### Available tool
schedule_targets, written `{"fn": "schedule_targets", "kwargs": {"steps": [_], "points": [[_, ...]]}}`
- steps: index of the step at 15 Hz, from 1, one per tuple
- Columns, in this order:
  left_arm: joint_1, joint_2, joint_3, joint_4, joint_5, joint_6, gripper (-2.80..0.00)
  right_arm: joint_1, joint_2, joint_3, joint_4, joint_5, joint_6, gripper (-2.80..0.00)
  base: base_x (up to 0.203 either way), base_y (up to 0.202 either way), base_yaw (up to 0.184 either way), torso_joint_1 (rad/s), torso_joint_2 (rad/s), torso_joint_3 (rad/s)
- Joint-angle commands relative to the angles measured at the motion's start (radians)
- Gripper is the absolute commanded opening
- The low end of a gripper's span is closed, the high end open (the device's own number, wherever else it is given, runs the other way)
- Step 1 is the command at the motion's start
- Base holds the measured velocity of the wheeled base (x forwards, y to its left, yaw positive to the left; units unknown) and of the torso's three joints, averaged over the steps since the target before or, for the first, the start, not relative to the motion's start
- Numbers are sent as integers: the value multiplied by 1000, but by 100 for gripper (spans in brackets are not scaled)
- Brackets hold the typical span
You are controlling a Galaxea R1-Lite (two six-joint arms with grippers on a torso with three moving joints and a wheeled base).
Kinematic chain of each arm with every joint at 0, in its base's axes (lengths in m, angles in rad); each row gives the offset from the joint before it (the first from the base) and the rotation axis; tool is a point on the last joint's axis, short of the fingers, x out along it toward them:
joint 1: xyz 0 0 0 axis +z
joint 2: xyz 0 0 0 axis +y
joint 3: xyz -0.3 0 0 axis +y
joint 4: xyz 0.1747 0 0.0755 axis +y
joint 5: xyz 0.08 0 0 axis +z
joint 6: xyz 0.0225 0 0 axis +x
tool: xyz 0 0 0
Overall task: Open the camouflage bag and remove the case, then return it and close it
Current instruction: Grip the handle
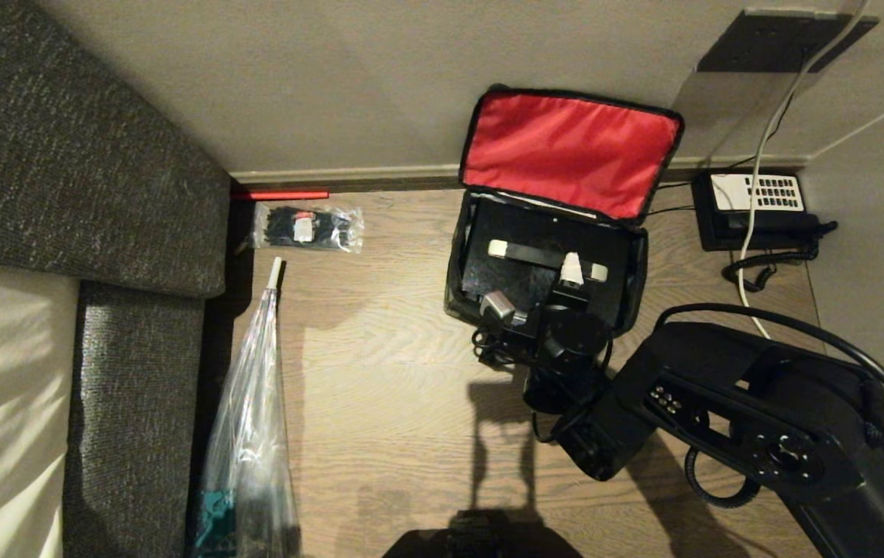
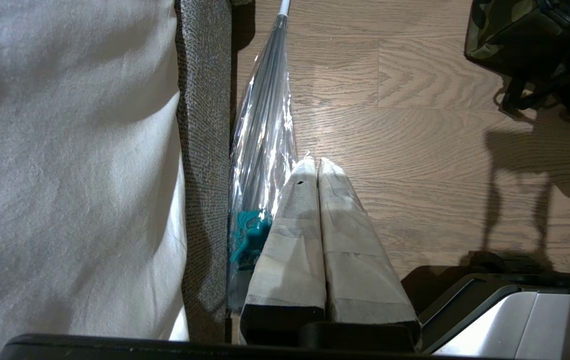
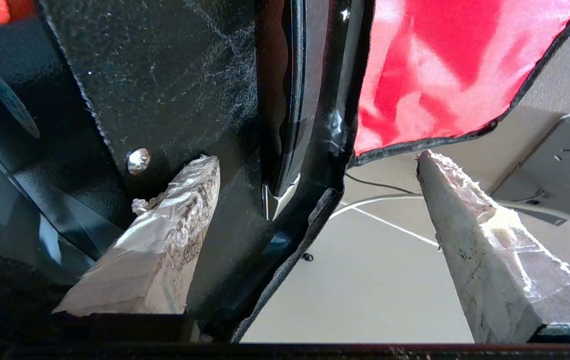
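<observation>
The wooden floor point(image 1: 380, 372) carries everything; the camouflage bag point(image 1: 457, 291) stands on it against the wall, lid up; a black telephone point(image 1: 755, 209) sits just right of the bag; a clear packet point(image 1: 306, 227) and a clear-wrapped umbrella point(image 1: 252, 418) lie well left of it.

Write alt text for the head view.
The right gripper, open, reaches into the open camouflage fabric bag over the black rectangular case with its beige-ended handle; the red-lined lid leans on the wall. A black telephone sits beside the bag on the wooden floor.
</observation>
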Motion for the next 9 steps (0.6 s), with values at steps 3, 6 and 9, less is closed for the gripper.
{"fn": "schedule_targets", "kwargs": {"steps": [3, 6, 9], "points": [[0, 0, -1, 0, 2, -4, -280, 0, -12, -1, 1, -2, -37, 0, 0, 0, 0, 0, 0, 0], [0, 0, 1, 0, 2, -4, -280, -3, -42, -3, 1, -2, -56, 0, 0, 0, 0, 0, 0, 0], [0, 0, -1, 0, 2, -4, -280, -5, -53, -13, 1, 6, -63, 0, 0, 0, 0, 0, 0, 0]]}}
